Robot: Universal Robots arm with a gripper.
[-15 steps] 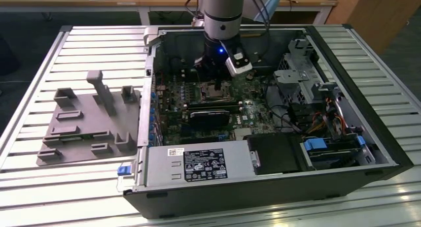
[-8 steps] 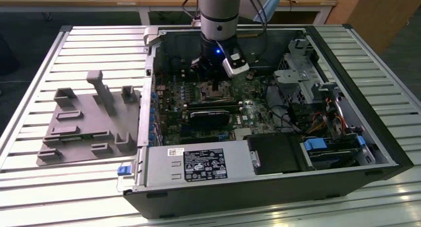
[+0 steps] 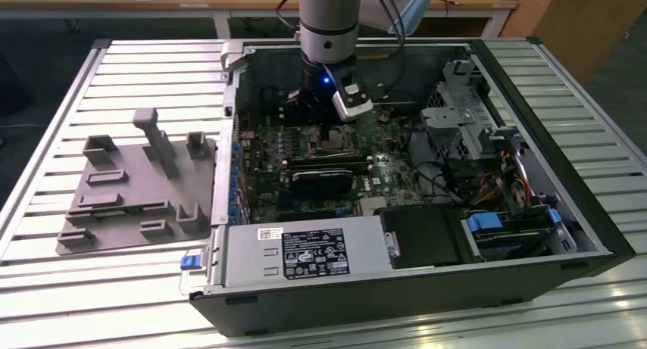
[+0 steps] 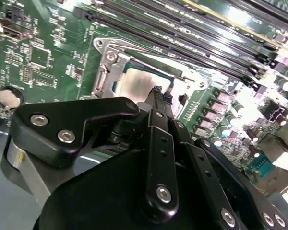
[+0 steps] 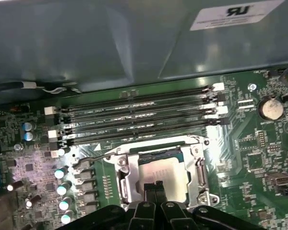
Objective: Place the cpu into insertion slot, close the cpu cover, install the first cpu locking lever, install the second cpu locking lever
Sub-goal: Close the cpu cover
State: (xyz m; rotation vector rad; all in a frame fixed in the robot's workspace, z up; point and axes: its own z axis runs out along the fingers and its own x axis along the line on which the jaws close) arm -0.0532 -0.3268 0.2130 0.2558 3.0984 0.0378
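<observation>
Presently, my arm (image 3: 326, 31) reaches down into the open case (image 3: 404, 288), which lies on its side on the slatted table (image 3: 151, 54); a grey tray (image 3: 132, 190) sits on the table just beside the case, on the exterior view's left. My claw (image 5: 153, 186) is closed, the two dark fingertips (image 5: 148, 188) pressed side by side with nothing seen between them. In both wrist views the tips hang right over the cpu (image 5: 162, 173), at its near edge; whether they touch it I cannot tell. The cpu lies flat in the slot (image 5: 156, 154), pale metal top up, with a strip of the slot's dark bed showing along one side. The cover (image 5: 126, 178) lies down around it, and the cpu shows through its square window. In the second wrist view the same reading: claw (image 4: 158, 93) closed, tips above the cpu (image 4: 137, 85), the cover (image 4: 107, 72) framing it. A thin wire lever (image 5: 97, 158) runs out from one corner of the cover toward a row of capacitors (image 5: 62, 189); whether it is latched I cannot tell. Four memory slots (image 5: 134, 115) run alongside the socket, between it and the case wall. A coin cell (image 5: 271, 109) sits on the board, well apart from the socket.
</observation>
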